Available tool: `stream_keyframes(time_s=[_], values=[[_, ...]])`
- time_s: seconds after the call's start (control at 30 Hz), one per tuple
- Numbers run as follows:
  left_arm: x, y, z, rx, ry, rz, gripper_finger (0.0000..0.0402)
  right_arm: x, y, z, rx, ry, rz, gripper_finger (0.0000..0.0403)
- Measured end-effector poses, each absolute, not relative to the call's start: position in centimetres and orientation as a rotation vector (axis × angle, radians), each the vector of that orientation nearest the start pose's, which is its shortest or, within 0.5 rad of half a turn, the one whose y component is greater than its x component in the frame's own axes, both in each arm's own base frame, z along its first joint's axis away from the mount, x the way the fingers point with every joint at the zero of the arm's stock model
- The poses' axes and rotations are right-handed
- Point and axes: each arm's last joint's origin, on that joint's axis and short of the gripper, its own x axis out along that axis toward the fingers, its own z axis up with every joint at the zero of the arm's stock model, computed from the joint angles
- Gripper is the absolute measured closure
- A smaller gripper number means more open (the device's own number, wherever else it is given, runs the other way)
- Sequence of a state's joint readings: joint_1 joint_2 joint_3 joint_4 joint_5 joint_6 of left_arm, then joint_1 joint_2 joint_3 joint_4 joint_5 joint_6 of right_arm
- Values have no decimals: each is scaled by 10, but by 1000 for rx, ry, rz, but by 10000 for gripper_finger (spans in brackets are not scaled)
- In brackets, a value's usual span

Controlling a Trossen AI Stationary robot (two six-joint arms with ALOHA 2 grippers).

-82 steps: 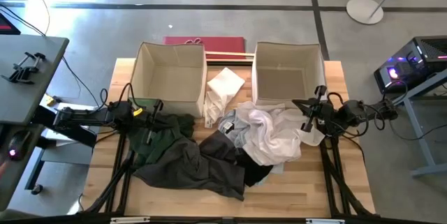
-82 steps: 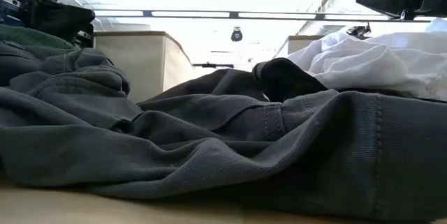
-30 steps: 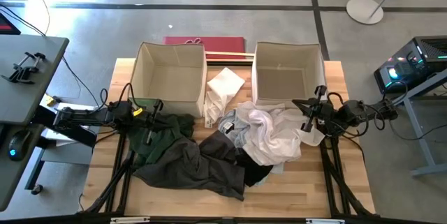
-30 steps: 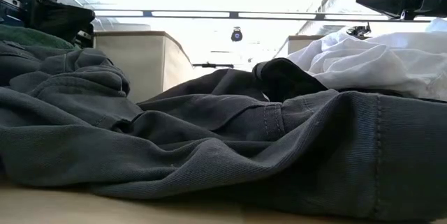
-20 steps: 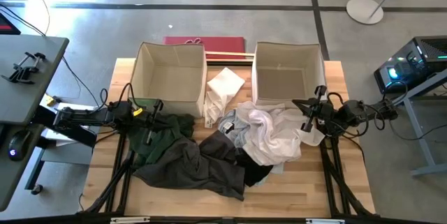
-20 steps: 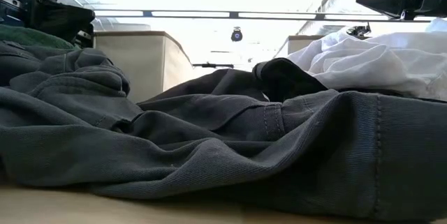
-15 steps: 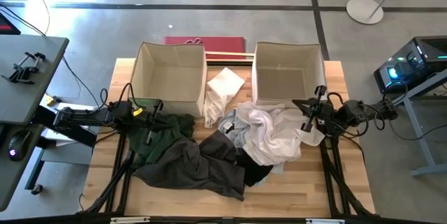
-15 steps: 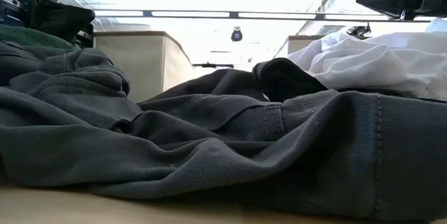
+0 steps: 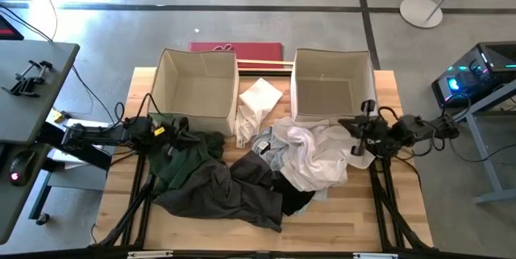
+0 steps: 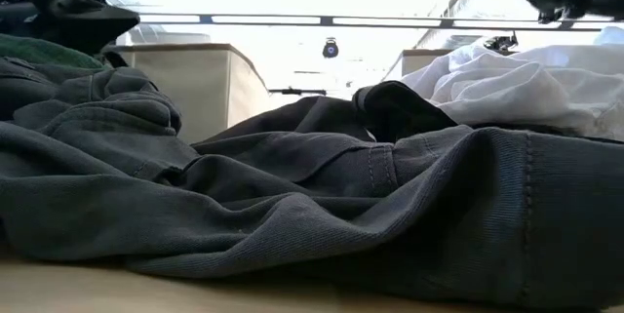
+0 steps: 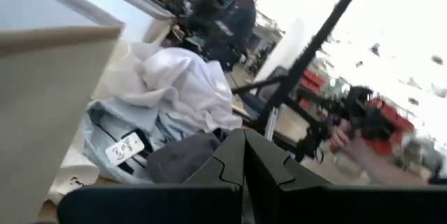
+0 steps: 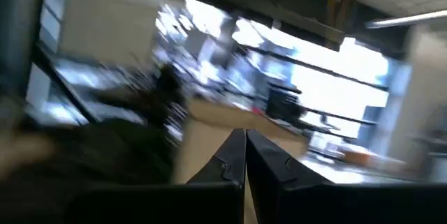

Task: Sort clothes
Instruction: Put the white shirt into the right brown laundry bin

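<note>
The clothes lie in a heap on the wooden table (image 9: 387,210). A white pile (image 9: 316,156) is on the right, a charcoal grey garment (image 9: 230,190) in front, a dark green one (image 9: 179,160) on the left and a small black piece (image 9: 300,200) between them. Another white garment (image 9: 258,102) lies between the two boxes. My left gripper (image 9: 182,127) is shut above the green garment's far edge, its fingertips together in the left wrist view (image 11: 244,135). My right gripper (image 9: 355,128) is shut over the white pile's right edge; it also shows in the right wrist view (image 12: 244,137).
Two beige fabric boxes stand open at the table's far side, the left box (image 9: 171,89) and the right box (image 9: 300,89). A red flat thing (image 9: 235,50) lies behind them. A light blue garment with a label (image 11: 122,144) lies under the white pile. A person (image 11: 236,16) stands in the room beyond.
After standing still, both arms have started to move. In the low view, my left gripper has tipped and risen a little above the green garment. My right gripper has drawn slightly up and toward the table's right edge. The clothes have not moved.
</note>
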State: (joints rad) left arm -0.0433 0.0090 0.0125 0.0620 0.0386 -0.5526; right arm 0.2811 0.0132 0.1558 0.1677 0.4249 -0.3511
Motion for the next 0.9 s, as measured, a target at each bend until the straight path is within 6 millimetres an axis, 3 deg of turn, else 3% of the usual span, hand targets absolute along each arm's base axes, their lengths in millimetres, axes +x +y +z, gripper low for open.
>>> stream_keyframes(time_s=[0.23, 0.4, 0.7, 0.9], values=[[97, -4, 174, -544, -63, -60, 401, 60, 8, 266, 105, -718, -54, 403], [96, -6, 185, -407, -175, -78, 401, 55, 8, 273, 198, -813, 18, 403], [91, -11, 201, -219, -342, -168, 401, 94, 18, 266, 190, -500, -21, 399], [92, -13, 204, -201, -376, -109, 401, 125, 27, 285, 59, 50, -41, 356]])
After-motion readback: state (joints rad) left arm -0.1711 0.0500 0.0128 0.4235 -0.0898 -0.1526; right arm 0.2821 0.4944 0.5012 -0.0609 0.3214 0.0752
